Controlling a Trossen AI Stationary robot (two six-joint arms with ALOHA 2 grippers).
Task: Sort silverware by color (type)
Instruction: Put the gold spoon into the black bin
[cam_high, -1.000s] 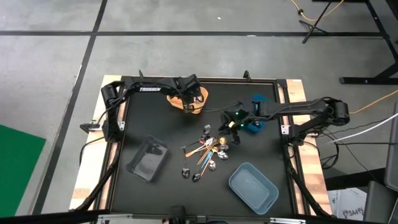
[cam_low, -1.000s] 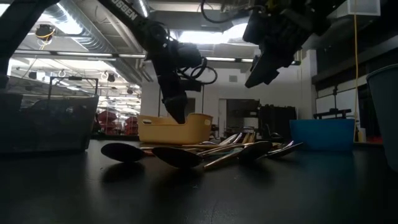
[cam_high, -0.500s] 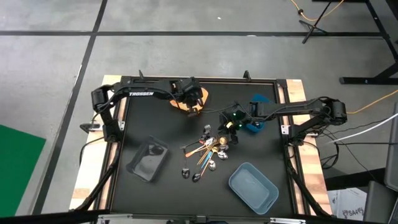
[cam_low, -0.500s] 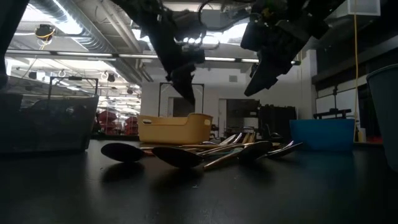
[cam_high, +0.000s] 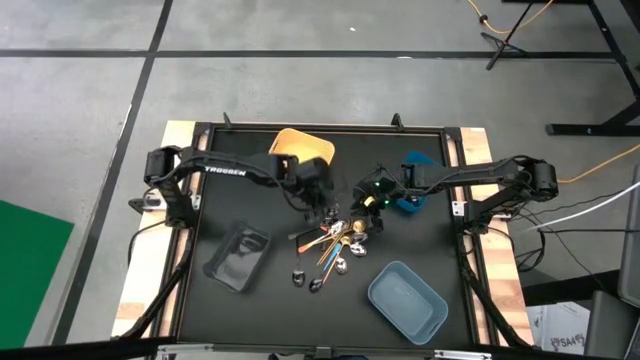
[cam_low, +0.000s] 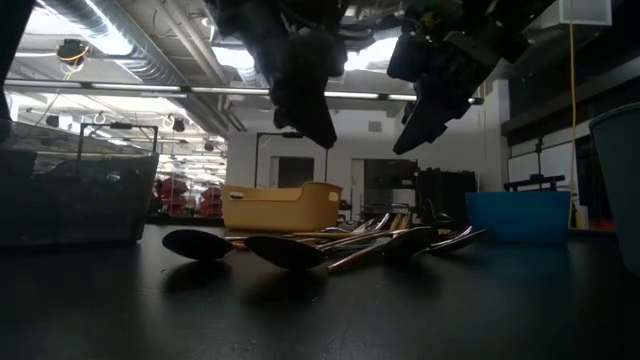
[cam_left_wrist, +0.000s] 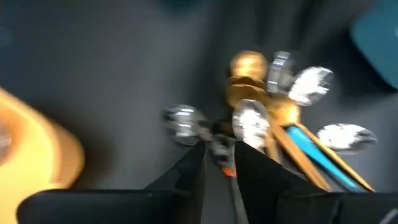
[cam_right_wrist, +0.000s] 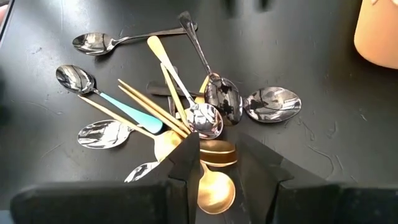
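Note:
The silverware (cam_high: 335, 240) lies in a loose pile at mid-table: silver spoons, gold spoons and a light-blue-handled one (cam_right_wrist: 134, 109). It also shows in the low view as the silverware (cam_low: 340, 245). My left gripper (cam_high: 320, 202) hangs above the pile's far-left side. Its fingers (cam_left_wrist: 219, 158) are a little apart with nothing between them. My right gripper (cam_high: 366, 205) hovers over the pile's far-right side, open and empty (cam_right_wrist: 217, 149). Both stand well above the table in the low view.
A yellow bin (cam_high: 297, 142) stands at the far edge behind the left gripper. A blue bin (cam_high: 410, 200) sits under the right arm. A grey-blue bin (cam_high: 405, 298) is near right and a clear bin (cam_high: 238, 255) near left.
My left gripper has come away from the yellow bin, rising and swinging toward the near side and the silverware pile, turning as it goes. My right gripper has kept still above the pile. The silverware has not moved.

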